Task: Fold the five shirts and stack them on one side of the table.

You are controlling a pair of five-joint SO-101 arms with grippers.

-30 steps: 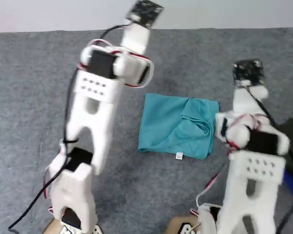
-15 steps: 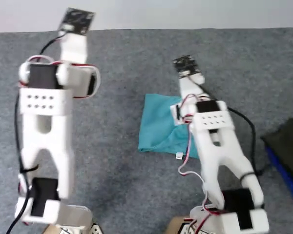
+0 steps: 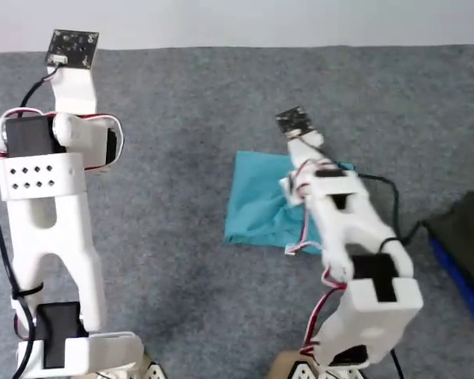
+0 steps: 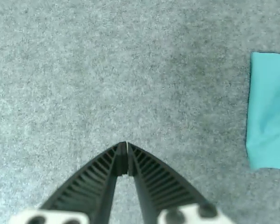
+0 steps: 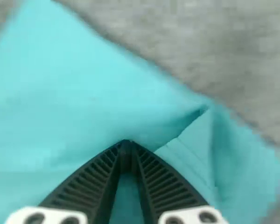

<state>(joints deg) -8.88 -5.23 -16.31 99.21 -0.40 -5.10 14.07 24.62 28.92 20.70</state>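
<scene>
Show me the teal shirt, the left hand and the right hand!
teal shirt (image 3: pixel 253 207): high view, its flat left part.
left hand (image 4: pixel 126 147): left wrist view, where its fingertips meet.
right hand (image 5: pixel 125 143): right wrist view, where its fingertips meet.

Teal shirt (image 3: pixel 257 205) folded into a rough rectangle, lying flat near the middle of the grey table (image 3: pixel 182 118); smooth on its left part, creased with overlapping folds toward the right; small white tag (image 3: pixel 291 251) at the near edge

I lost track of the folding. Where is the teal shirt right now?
In the high view, the teal shirt lies on the grey table near its middle, its right part under the right arm.
</scene>
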